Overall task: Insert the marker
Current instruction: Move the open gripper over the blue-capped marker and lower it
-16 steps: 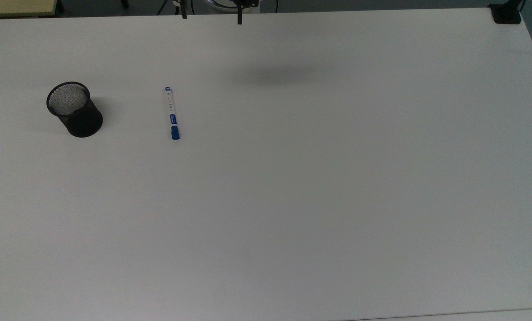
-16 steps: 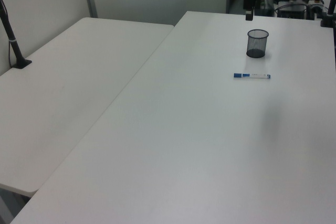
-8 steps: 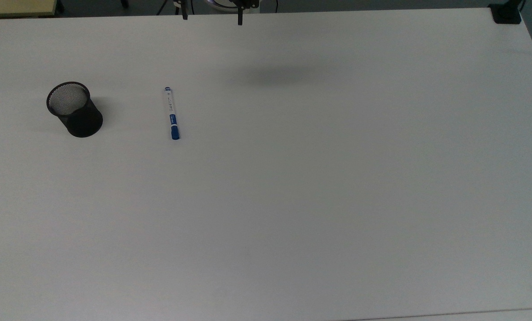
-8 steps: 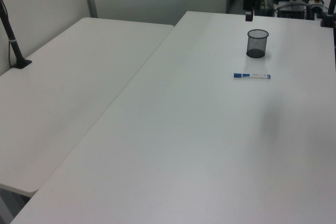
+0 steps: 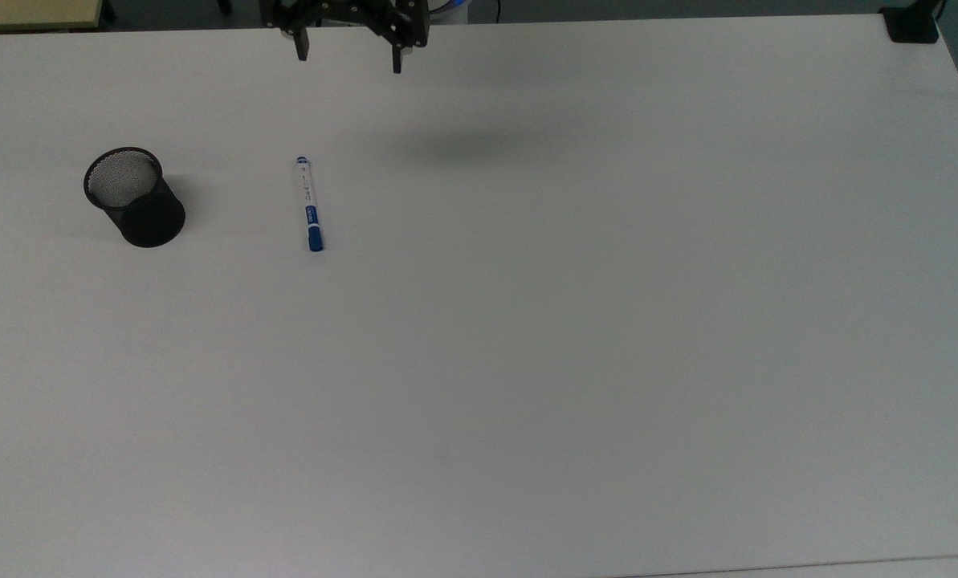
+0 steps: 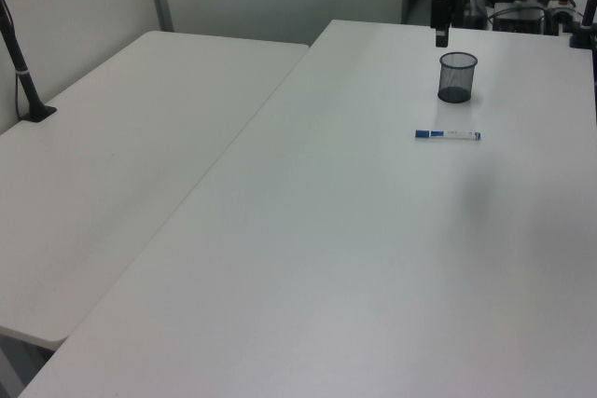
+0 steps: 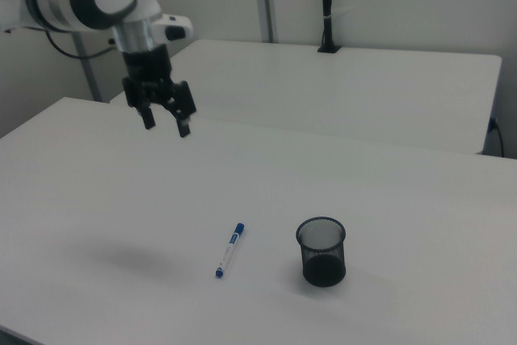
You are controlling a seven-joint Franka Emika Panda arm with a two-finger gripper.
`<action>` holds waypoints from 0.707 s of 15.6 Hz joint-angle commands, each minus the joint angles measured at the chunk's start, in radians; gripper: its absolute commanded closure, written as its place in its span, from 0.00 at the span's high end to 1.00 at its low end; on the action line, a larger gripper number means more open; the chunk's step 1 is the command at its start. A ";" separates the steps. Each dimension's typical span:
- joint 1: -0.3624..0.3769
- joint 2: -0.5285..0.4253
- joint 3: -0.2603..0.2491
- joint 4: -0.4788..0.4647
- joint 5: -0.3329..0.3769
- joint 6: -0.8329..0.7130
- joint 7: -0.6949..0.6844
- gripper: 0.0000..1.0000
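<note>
The marker [image 5: 309, 204] lies flat on the white table [image 5: 527, 361], white-barrelled with a blue cap; I also see the marker [image 6: 448, 135] [image 7: 229, 250] in the side views. The black mesh cup [image 5: 133, 197] [image 6: 457, 76] [image 7: 322, 251] stands upright, apart from the marker, at the top view's left. My gripper [image 5: 348, 64] [image 7: 166, 124] hangs high above the table near its far edge in the top view, open, nothing between its fingers. In the left view the gripper [image 6: 440, 36] is seen edge-on above and behind the cup.
A black clamp post [image 5: 911, 24] sits at the table's corner in the top view's upper right. A second white table [image 6: 112, 165] adjoins on the left view's left, with a black pole [image 6: 19, 62] at its edge.
My gripper has come forward into the top view and toward that view's left, nearer the marker, and sits lower in the left view. Its shadow on the table shifted too. Marker and cup have not moved.
</note>
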 commanded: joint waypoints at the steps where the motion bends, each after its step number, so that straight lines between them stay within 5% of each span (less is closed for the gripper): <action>1: -0.062 0.024 -0.002 -0.051 0.008 0.055 -0.120 1.00; 11: -0.124 0.256 -0.002 -0.115 -0.029 0.305 -0.247 1.00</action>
